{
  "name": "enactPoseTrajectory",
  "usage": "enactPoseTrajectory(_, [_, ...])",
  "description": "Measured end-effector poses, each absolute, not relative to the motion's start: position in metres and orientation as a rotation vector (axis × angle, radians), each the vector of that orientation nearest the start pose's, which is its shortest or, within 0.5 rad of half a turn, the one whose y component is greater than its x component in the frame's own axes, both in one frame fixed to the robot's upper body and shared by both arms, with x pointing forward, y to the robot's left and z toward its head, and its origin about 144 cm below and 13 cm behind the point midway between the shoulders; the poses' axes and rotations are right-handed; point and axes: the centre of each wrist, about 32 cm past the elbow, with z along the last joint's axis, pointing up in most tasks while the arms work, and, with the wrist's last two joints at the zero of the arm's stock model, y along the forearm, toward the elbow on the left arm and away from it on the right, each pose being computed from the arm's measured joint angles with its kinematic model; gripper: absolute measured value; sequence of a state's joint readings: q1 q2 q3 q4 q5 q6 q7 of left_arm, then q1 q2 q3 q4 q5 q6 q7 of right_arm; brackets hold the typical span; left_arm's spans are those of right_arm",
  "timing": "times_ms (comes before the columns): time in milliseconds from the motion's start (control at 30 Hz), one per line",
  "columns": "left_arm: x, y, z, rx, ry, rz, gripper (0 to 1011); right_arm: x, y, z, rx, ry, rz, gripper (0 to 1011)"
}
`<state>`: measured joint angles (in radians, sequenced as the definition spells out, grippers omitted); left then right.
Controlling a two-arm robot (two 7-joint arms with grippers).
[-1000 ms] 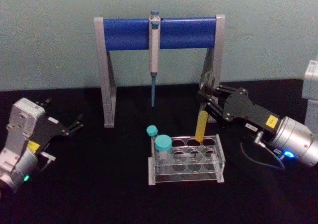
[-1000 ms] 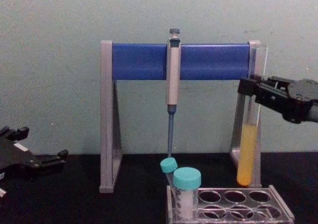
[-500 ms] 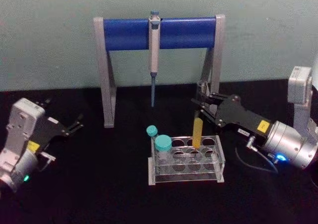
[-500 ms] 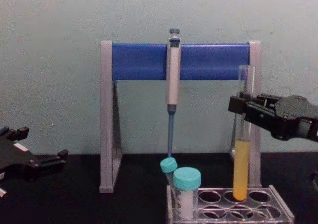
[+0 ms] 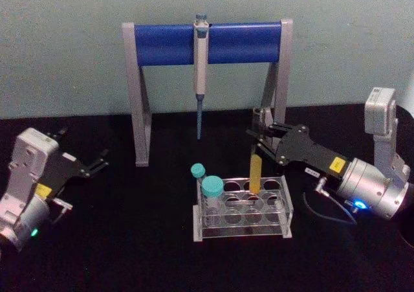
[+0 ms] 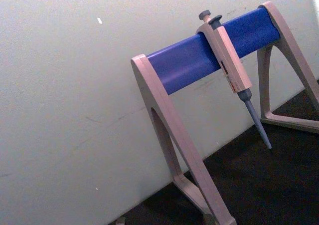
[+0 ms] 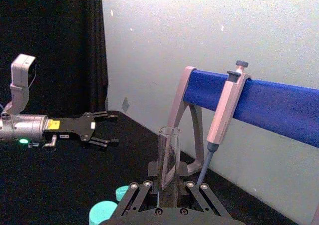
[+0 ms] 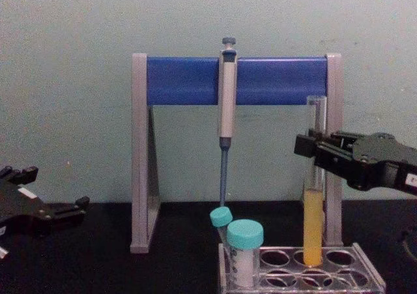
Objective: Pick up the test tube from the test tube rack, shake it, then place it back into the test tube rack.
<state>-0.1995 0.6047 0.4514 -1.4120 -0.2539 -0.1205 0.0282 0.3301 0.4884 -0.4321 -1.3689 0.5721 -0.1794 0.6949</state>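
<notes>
Right gripper (image 8: 311, 152) has come down over the last second, fingers clamped on the upper glass of the test tube (image 8: 313, 225). The left gripper (image 5: 97, 164) sits parked at the left of the table (image 5: 129, 240), fingers apart. Behind stands the pipette stand (image 5: 207, 43) (its pipette (image 5: 200, 72) untouched). In the test tube rack (image 5: 286, 209), the tube's rounded end now dips upright into a back-row hole, where before it hung above. The return looks nearly done; release should follow once it seats.
</notes>
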Motion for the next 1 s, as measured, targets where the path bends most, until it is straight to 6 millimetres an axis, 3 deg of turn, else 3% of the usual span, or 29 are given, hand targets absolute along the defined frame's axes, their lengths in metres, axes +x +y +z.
enactPoseTrajectory(1000, [0.489,0.31,1.14,0.304,-0.285,1.248,1001,0.54,-0.275,1.164,0.021,-0.057,-0.6,232])
